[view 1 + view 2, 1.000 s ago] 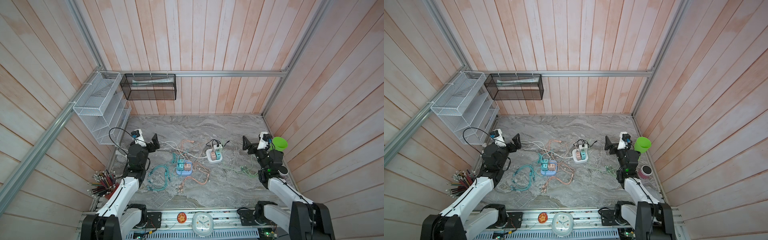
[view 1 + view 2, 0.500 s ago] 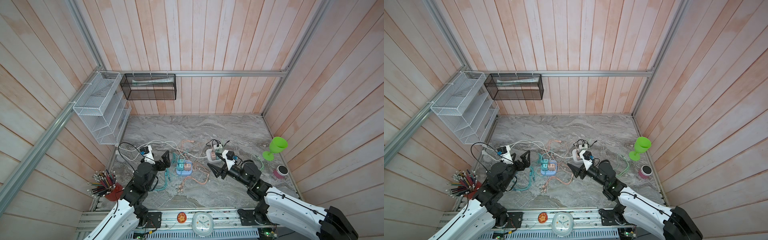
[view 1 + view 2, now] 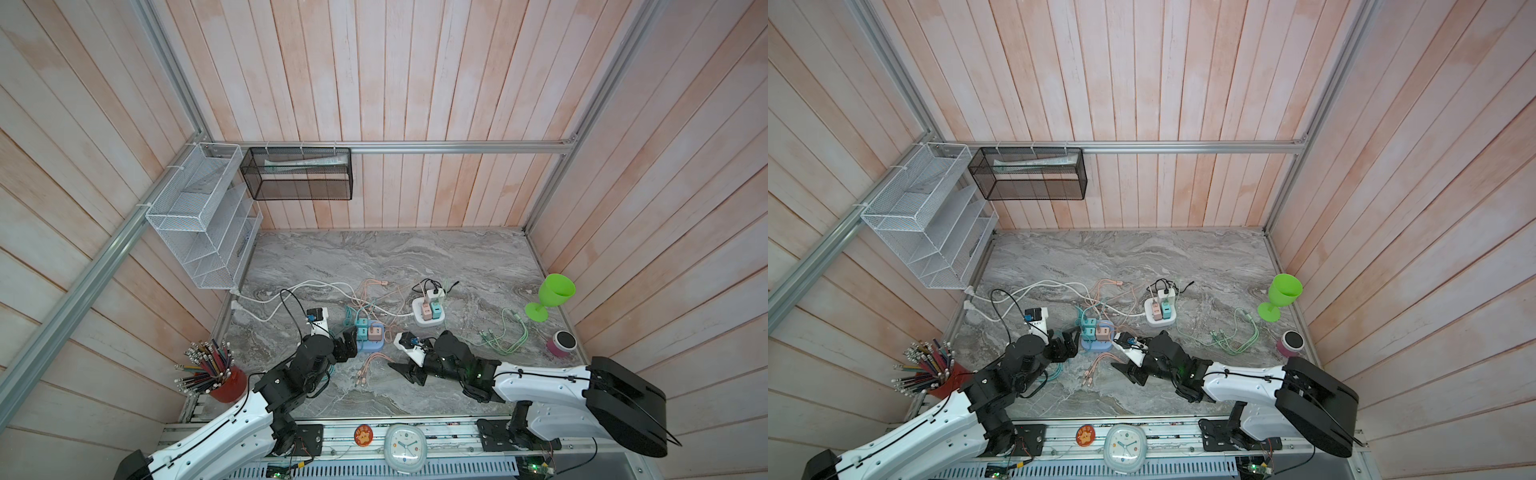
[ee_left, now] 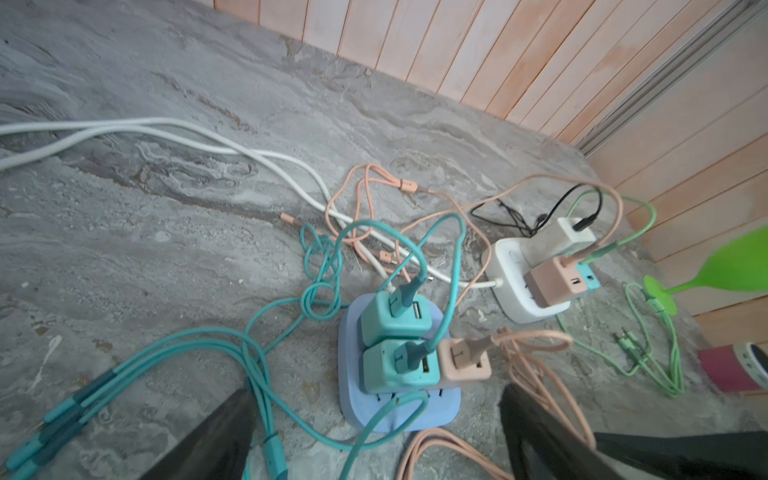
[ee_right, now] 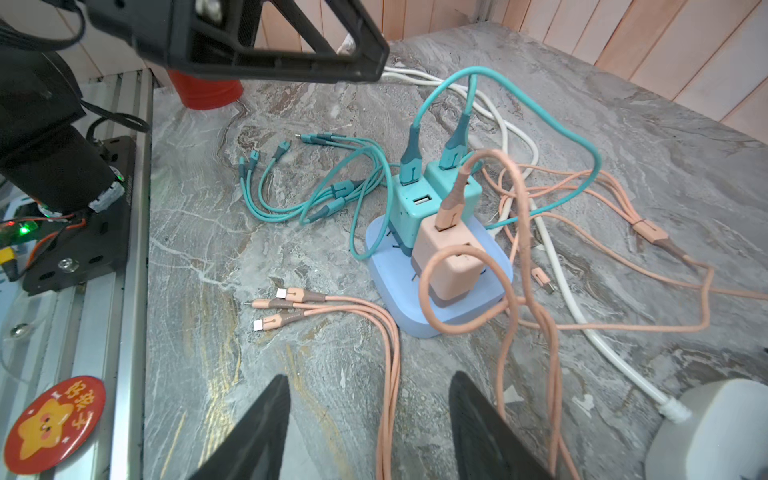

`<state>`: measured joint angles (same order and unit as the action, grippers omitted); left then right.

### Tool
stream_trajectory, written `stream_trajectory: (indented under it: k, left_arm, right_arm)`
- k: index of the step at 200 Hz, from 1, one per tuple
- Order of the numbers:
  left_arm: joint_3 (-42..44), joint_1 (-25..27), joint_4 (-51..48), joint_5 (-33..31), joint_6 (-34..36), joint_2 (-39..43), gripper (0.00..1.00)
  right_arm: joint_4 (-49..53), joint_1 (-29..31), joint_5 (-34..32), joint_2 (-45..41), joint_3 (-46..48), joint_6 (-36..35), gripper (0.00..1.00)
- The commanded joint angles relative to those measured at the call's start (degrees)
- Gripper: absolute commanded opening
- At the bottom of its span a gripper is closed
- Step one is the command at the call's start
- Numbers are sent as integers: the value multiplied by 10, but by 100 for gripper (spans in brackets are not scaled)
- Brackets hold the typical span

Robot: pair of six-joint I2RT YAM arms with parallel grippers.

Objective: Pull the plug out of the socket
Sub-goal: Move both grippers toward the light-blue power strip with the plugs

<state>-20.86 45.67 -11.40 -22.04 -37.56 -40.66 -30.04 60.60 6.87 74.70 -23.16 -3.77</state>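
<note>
A blue socket (image 3: 370, 344) lies on the marble table, carrying two teal plugs (image 3: 362, 328) and a pink plug (image 3: 376, 331). My left gripper (image 3: 348, 341) stands open just left of it. In the left wrist view its dark fingers (image 4: 232, 432) straddle the near end of the blue socket (image 4: 436, 405), touching nothing. My right gripper (image 3: 405, 372) hovers open in front and right of the socket. In the right wrist view the right gripper (image 5: 370, 376) faces the pink plug (image 5: 451, 262), with a loose pink cable (image 5: 390, 374) on the table between its fingers.
A white socket (image 3: 428, 318) with its own plugs sits behind on the right. Teal, pink and green cables (image 3: 507, 336) sprawl around. A green goblet (image 3: 552, 295) and a small speaker (image 3: 561, 343) stand at the right, and a red pencil cup (image 3: 224, 380) at the left.
Both arms have swung in from the table's sides to the blue socket. The right gripper's fingers have drawn closer together; the left's stay wide.
</note>
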Motion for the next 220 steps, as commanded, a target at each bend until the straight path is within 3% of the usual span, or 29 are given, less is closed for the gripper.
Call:
stream_trajectory:
  k: [1, 44, 115, 147, 178, 220]
  left_arm:
    - [-2, 16, -9, -20, -24, -7, 91]
    - [-18, 16, -20, -8, -28, -63, 81]
    - [-13, 15, 38, 27, 10, -98, 81]
    - [-13, 3, 66, 76, 38, -112, 81]
    - [0, -56, 113, 187, 44, -137, 81]
    - [-19, -75, 129, 206, 62, -180, 75]
  right_arm:
    - [-12, 7, -9, 38, -34, -37, 53]
    - [-18, 9, -27, 109, -81, -105, 46]
    - [-28, -19, -13, 171, -128, -141, 44]
    - [-11, -23, -24, 167, -136, -152, 43]
    - [-31, -37, -12, 154, -118, -147, 45]
    - [-33, -49, -4, 175, -136, -159, 48]
